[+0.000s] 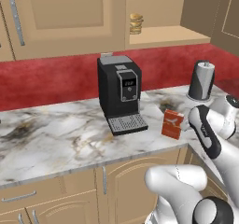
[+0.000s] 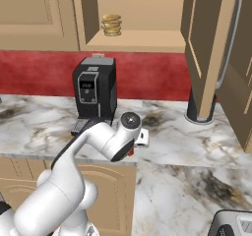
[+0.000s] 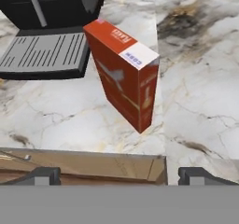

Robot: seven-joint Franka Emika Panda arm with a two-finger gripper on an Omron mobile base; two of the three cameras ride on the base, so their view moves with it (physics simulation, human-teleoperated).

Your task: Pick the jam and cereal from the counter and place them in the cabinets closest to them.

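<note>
White arm links sit closest in the left base view, w/ the gripper low at the right, just beside the cereal, which stands upright near the front edge of the counter. Beyond the gripper and to its left is a black coffee machine; further off to its right, a dark grey paper towel roll on a holder. Above, the cabinets have one open bay w/ a yellowish stacked item on the shelf.

Right base view: elbow and forearm cover most of the box (only a sliver of red-orange shows under the wrist), so the grip can't be read from this side. An open cabinet door hangs up and to the right of the hand.

Hand view: both finger tips stand wide apart at the bottom edge, nothing between them; jaws fully open. Box is straight ahead, not touched, coffee machine's drip tray just beyond and left of it.

Progress: early, I'd say. Cereal not grasped, not shelved; jam not located in these pics, so its status unknown. Likely left: close in, grip box, lift to the open shelf above, then the jam.
</note>
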